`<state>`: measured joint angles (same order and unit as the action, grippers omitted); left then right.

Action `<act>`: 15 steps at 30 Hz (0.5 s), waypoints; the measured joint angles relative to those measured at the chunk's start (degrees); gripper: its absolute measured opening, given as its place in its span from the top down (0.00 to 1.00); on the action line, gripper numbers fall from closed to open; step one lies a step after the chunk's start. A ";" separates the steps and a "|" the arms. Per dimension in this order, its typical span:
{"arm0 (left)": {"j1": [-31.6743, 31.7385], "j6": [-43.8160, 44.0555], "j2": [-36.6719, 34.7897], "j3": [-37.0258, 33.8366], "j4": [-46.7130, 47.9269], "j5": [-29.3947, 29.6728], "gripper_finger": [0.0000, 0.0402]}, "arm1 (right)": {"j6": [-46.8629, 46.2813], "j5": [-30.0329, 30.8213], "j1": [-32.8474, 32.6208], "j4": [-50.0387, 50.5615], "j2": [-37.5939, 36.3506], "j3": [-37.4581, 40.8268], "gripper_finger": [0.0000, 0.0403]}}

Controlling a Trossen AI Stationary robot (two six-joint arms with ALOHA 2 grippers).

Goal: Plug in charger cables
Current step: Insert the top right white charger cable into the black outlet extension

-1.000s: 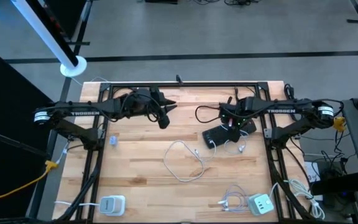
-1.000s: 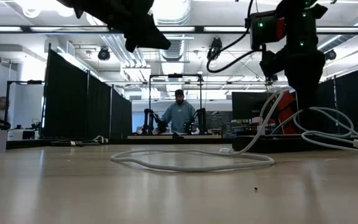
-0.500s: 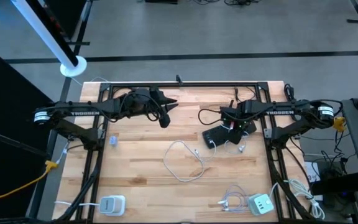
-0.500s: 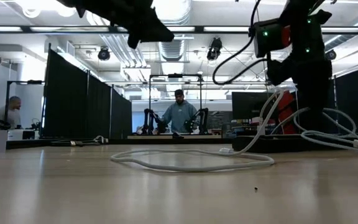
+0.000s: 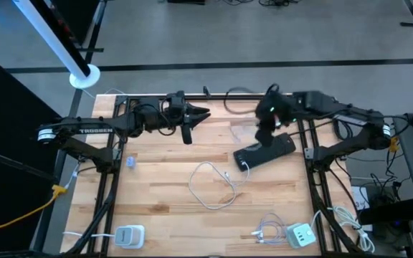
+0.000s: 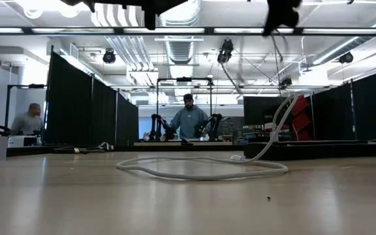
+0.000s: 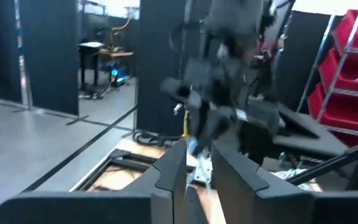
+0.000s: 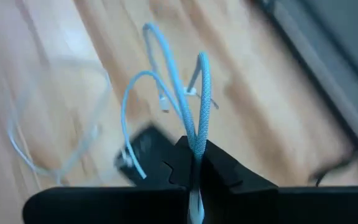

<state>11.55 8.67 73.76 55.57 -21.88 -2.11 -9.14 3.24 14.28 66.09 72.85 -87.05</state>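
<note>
My right gripper (image 5: 264,127) hangs over the table's far right part, above a black block (image 5: 265,150), and is shut on a white braided charger cable (image 8: 201,93). The same gripper (image 8: 194,167) shows the cable's loops beyond its fingertips. A second white charger cable (image 5: 214,185) lies in a loose loop at mid-table, one end by the black block. My left gripper (image 5: 191,123) hovers at the far middle, pointing toward the right arm. Its fingers (image 7: 197,177) stand a narrow gap apart with nothing between them. My right gripper pinches the white braided cable (image 8: 197,146) between its two fingers, which slant down over the table. Beyond the fingertips the cable runs on in slack loops (image 8: 143,81), lifted above the wood and the black block. Which stretch of the cable it has, I cannot tell.
A white charger block (image 5: 129,235) stands near the front left. Another (image 5: 300,234) stands at the front right, with a small bundle of white cable (image 5: 267,231) beside it. A small pale thing (image 5: 130,162) lies at the left. A person stands in the room behind (image 6: 188,121).
My right gripper has shut on the white cable beside the black block. It has then risen and gone toward the far edge, drawing that cable up off the table. My left gripper has risen a little and edged toward the right arm.
</note>
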 joint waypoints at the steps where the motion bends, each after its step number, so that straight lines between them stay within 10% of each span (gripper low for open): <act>1: 0.02 0.00 0.02 0.00 -0.08 0.00 0.84 | 0.96 -0.01 0.00 -0.77 -0.01 -1.66 1.00; 15: 0.17 -0.98 1.38 0.00 -1.30 0.00 0.64 | 10.29 -6.62 0.00 -7.79 0.01 -8.41 1.00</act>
<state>11.73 7.68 75.14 55.57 -23.18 -2.11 1.15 -3.38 14.28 58.30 72.86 -95.46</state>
